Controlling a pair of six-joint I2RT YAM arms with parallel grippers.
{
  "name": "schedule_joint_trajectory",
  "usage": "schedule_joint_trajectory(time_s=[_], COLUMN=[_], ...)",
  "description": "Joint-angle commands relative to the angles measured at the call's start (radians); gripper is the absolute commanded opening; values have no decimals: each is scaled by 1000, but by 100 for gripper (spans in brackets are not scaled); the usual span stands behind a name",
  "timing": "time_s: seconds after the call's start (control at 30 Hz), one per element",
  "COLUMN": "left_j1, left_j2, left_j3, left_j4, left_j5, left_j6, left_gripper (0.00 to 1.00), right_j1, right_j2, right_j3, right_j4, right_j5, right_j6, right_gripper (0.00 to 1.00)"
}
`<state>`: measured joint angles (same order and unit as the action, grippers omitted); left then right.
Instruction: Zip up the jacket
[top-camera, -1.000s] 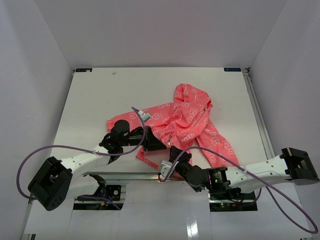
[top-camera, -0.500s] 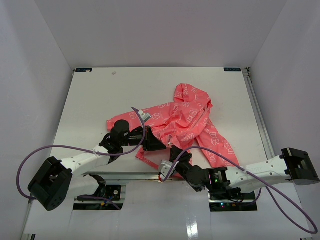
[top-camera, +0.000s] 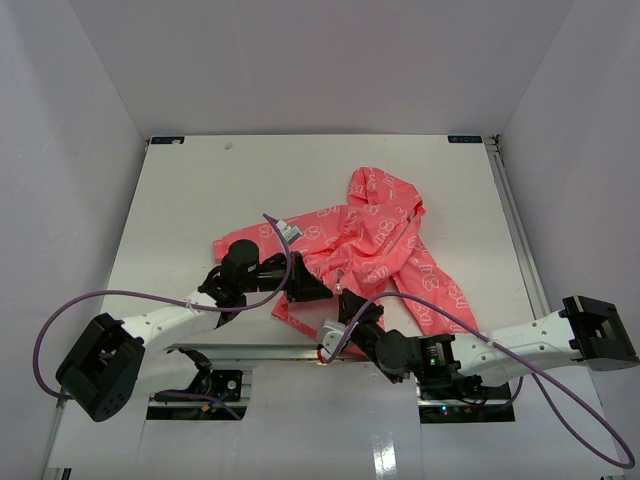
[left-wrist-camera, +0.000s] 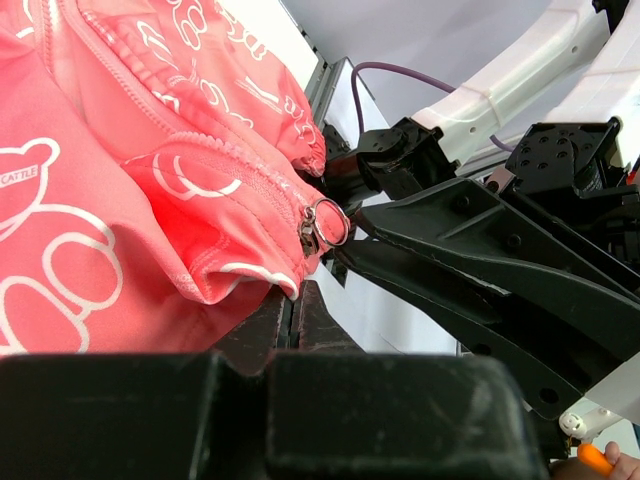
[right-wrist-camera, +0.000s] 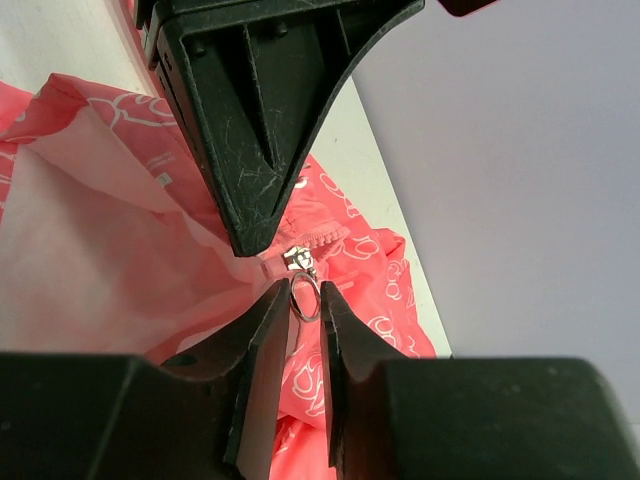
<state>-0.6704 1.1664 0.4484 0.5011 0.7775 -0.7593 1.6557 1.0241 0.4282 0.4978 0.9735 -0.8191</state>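
The coral-pink jacket with white prints lies crumpled on the white table, hood at the far side. My left gripper is shut on the jacket's bottom hem, just below the zipper slider. My right gripper meets it from the near right. Its two fingers stand narrowly apart around the silver ring pull, which fills the gap between them. The pink zipper teeth run away from the slider. The white lining shows in the right wrist view, and my left gripper's fingers are above the ring.
A metal rail runs along the table's right edge. White walls enclose the table on three sides. Purple cables loop off both arms near the table's front edge, where the two arm bases sit.
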Motion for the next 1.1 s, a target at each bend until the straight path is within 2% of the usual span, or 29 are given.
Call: schedule_joint_trajectory(time_s=[0.0, 0.13, 0.27, 0.53, 0.6, 0.67, 0.73, 1.07], left_j1=[2, 2, 2, 2, 2, 3, 2, 2], left_j2=[-31, -32, -30, -31, -30, -30, -30, -33], left_j3=[-5, -5, -4, -5, -2, -2, -2, -3], left_j4=[-3, -4, -6, -13, -14, -16, -15, -13], left_j5=[9, 9, 8, 2, 0, 0, 2, 3], left_j6=[17, 17, 19, 24, 28, 29, 29, 29], left_gripper=[0, 0, 0, 0, 0, 0, 0, 0], right_j1=[-11, -16, -18, -19, -19, -22, -21, -37], right_j2=[-10, 3, 24, 43, 31, 18, 14, 14], right_j3=[20, 24, 33, 63, 67, 64, 62, 45], right_j4=[88, 88, 88, 88, 93, 99, 99, 58], right_j5=[21, 20, 27, 42, 40, 32, 26, -23], right_j6=[-20, -22, -29, -50, -45, -37, -29, 33], right_gripper=[23, 22, 30, 35, 34, 23, 20, 26])
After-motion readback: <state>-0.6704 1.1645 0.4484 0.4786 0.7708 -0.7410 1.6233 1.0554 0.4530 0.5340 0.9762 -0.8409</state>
